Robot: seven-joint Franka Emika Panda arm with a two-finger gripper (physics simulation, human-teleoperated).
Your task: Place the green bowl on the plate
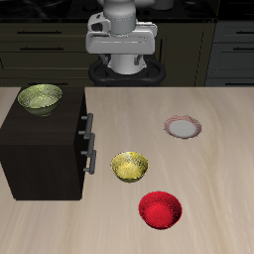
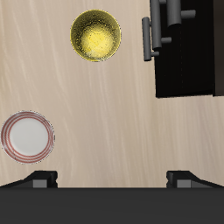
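The green bowl [image 1: 40, 98] sits upright on top of a dark cabinet [image 1: 40, 149]. It does not show in the wrist view. The plate [image 1: 182, 127], pale with a pinkish rim, lies flat on the table, away from the cabinet, and nothing is on it; it also shows in the wrist view [image 2: 27, 136]. My gripper [image 2: 112, 179] hangs high near the table's back, far from the bowl and the plate. Its fingertips [image 2: 39, 178] stand wide apart with nothing between them.
A yellow bowl [image 1: 129, 167] stands on the table beside the cabinet's handled front, also in the wrist view [image 2: 95, 36]. A red bowl [image 1: 159, 210] stands near the table's front edge. The cabinet [image 2: 188, 48] has drawer handles [image 1: 89, 144].
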